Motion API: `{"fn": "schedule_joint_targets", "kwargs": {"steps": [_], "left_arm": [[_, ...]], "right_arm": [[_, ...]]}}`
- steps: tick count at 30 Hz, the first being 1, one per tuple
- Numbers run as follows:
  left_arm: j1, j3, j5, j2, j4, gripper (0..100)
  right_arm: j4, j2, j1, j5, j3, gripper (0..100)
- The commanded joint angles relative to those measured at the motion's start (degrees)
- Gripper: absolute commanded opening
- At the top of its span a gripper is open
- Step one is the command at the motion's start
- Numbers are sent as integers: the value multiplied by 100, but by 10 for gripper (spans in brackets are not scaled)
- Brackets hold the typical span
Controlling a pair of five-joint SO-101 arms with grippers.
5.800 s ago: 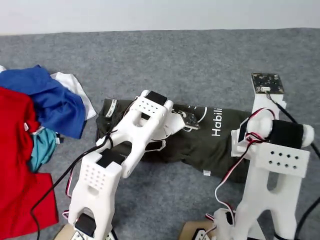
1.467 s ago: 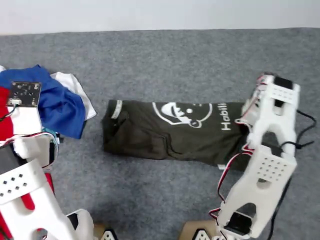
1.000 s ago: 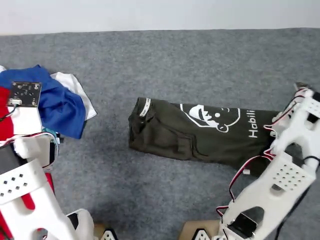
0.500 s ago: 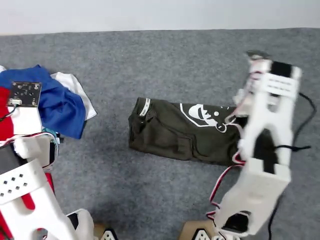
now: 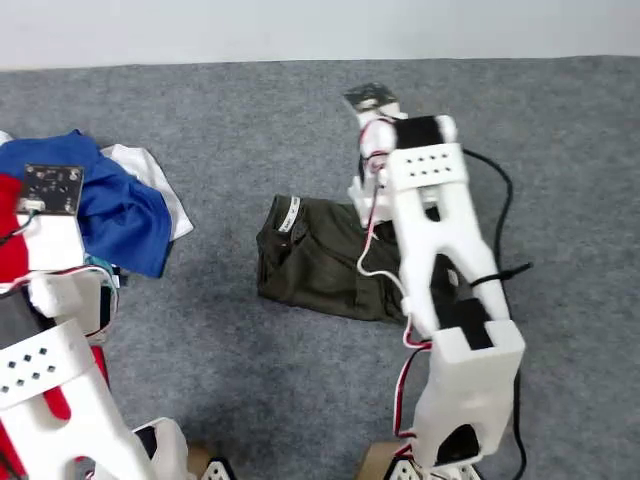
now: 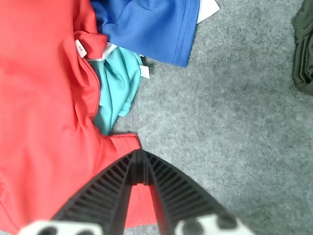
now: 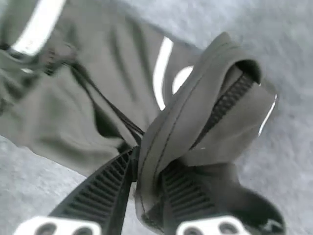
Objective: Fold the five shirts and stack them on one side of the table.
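We see the dark green shirt mid-table, a rumpled narrow bundle with its white neck label facing up at the end towards the pile. The right arm lies over its other end. The right gripper is clenched on a doubled-over fold of this shirt, with fabric bunched between the fingers and standing up above them. Curved white print lines show on the cloth beyond.

At the table's left side in the high view we see a loose pile: red shirt, blue shirt on top, teal shirt tucked between them, and white shirt peeking out behind the blue. The left gripper hangs over the red shirt's edge, fingers pressed together, grasping nothing.
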Motion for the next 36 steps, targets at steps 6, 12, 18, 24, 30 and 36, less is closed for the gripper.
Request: {"fn": "schedule_joint_targets", "kwargs": {"steps": [6, 12, 18, 24, 30, 36], "left_arm": [[-26, 857, 53, -1477, 132, 3], [-26, 1200, 18, -2488, 123, 3], [-26, 1200, 18, -2321, 123, 3], [-26, 1200, 18, -2277, 123, 3], [-26, 1200, 18, -2277, 123, 3], [-26, 1200, 18, -2295, 123, 3]], "right_arm": [[-673, -233, -673, -237, -158, 9], [-980, 268, -1200, -255, -158, 9], [-1446, 558, -1631, -237, -158, 9], [-1349, 620, -1736, -220, -158, 187], [-664, -189, -1710, -211, -985, 338], [-22, -778, -1147, -202, -1732, 336]]}}
